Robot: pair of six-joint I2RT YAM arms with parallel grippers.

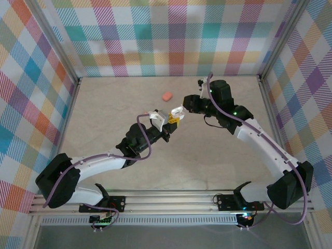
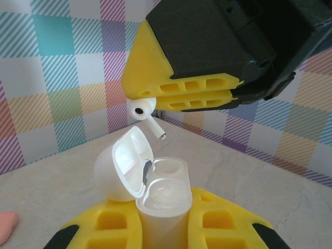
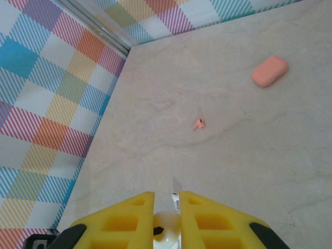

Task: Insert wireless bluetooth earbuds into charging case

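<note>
My left gripper (image 2: 165, 203) is shut on an upright white charging case (image 2: 162, 218). Its lid (image 2: 126, 162) is swung open to the left and the two wells in its top show. Just above the lid hangs a white earbud (image 2: 143, 110), its stem pointing down and right toward the case. My right gripper (image 3: 167, 201) is shut on this white earbud (image 3: 167, 229). From above, the left gripper (image 1: 167, 123) and right gripper (image 1: 179, 112) meet tip to tip over the table's middle. A salmon-pink earbud (image 3: 198, 124) lies loose on the table.
A closed salmon-pink case (image 1: 166, 96) rests on the table beyond the grippers, also seen in the right wrist view as the pink case (image 3: 270, 71). Plaid walls (image 1: 171, 36) enclose the beige tabletop (image 1: 124, 98) on three sides.
</note>
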